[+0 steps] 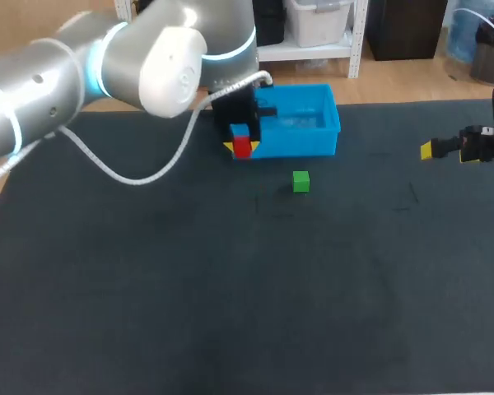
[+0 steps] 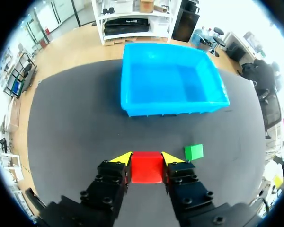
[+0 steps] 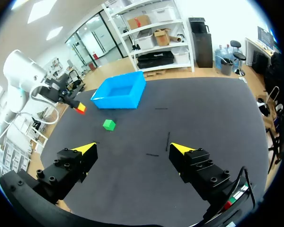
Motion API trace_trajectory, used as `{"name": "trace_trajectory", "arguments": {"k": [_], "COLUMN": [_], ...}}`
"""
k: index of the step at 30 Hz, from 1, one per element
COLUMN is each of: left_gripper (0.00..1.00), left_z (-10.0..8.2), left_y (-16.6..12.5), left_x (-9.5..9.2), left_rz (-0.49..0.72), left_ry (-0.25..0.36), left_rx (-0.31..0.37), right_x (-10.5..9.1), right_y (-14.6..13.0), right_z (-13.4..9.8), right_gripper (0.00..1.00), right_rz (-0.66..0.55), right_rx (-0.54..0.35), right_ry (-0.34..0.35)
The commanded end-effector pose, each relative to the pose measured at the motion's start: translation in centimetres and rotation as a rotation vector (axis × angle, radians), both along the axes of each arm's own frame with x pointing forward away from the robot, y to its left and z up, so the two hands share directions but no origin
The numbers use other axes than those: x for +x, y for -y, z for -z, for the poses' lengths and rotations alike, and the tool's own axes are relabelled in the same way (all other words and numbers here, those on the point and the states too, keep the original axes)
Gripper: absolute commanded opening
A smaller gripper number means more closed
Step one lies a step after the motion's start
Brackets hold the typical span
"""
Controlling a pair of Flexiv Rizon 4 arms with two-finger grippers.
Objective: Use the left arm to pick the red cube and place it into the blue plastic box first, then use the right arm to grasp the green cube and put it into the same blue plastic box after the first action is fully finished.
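Observation:
My left gripper (image 1: 242,146) holds the red cube (image 1: 244,146) above the table, just in front of the blue plastic box (image 1: 300,140), at its near left corner. In the left wrist view both yellow-tipped fingers press the red cube (image 2: 146,167) from two sides in my left gripper (image 2: 146,158), and the blue plastic box (image 2: 170,85) lies ahead, nothing inside it. The green cube (image 1: 300,182) rests on the dark mat in front of the box; it shows as the green cube (image 2: 193,152) beside the left gripper. My right gripper (image 3: 133,149) is open and holds nothing, seen at the table's right edge as the right gripper (image 1: 445,149).
A dark mat (image 1: 230,288) covers the table. A white cable (image 1: 132,174) hangs from my left arm over the mat's back left. Short black marks (image 3: 168,141) lie on the mat ahead of the right gripper.

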State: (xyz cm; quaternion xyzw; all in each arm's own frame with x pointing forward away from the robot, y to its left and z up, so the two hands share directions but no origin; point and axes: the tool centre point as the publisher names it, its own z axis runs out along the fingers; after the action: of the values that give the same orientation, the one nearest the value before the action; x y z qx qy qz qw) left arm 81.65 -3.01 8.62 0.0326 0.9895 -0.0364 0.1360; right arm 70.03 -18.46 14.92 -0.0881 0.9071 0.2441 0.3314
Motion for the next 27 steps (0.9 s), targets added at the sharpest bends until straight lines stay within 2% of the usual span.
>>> {"name": "trace_trajectory", "arguments": {"k": [1, 7, 9, 12, 13, 14, 18, 27], "left_gripper": [0.00, 0.00, 0.00, 0.00, 0.00, 0.00, 0.00, 0.00], "left_z": [-1.3, -1.8, -2.4, -3.4, -3.7, -4.0, -4.7, -4.8], "left_y": [-0.6, -1.0, -1.3, -1.7, -1.8, -1.8, -2.0, -2.3], "left_x": [-1.1, -0.9, -0.6, -0.1, 0.0, 0.1, 0.5, 1.0], "left_rz": [0.002, 0.049, 0.098, 0.133, 0.136, 0.151, 0.204, 0.270], "left_ry": [0.015, 0.060, 0.102, 0.177, 0.187, 0.207, 0.260, 0.270], "left_rx": [0.001, -0.026, -0.046, -0.042, -0.027, -0.044, -0.038, -0.070], "right_x": [0.0, 0.0, 0.0, 0.0, 0.0, 0.0, 0.0, 0.0], "right_y": [0.0, 0.0, 0.0, 0.0, 0.0, 0.0, 0.0, 0.0], "right_z": [0.0, 0.0, 0.0, 0.0, 0.0, 0.0, 0.0, 0.0], "right_gripper": [1.00, 1.00, 1.00, 1.00, 1.00, 1.00, 1.00, 1.00], "right_rz": [0.000, 0.000, 0.000, 0.000, 0.000, 0.000, 0.000, 0.000], "right_rx": [-0.001, -0.001, -0.001, -0.001, -0.001, -0.001, -0.001, -0.001], "right_ry": [-0.001, -0.001, -0.001, -0.001, -0.001, -0.001, -0.001, -0.001]}}
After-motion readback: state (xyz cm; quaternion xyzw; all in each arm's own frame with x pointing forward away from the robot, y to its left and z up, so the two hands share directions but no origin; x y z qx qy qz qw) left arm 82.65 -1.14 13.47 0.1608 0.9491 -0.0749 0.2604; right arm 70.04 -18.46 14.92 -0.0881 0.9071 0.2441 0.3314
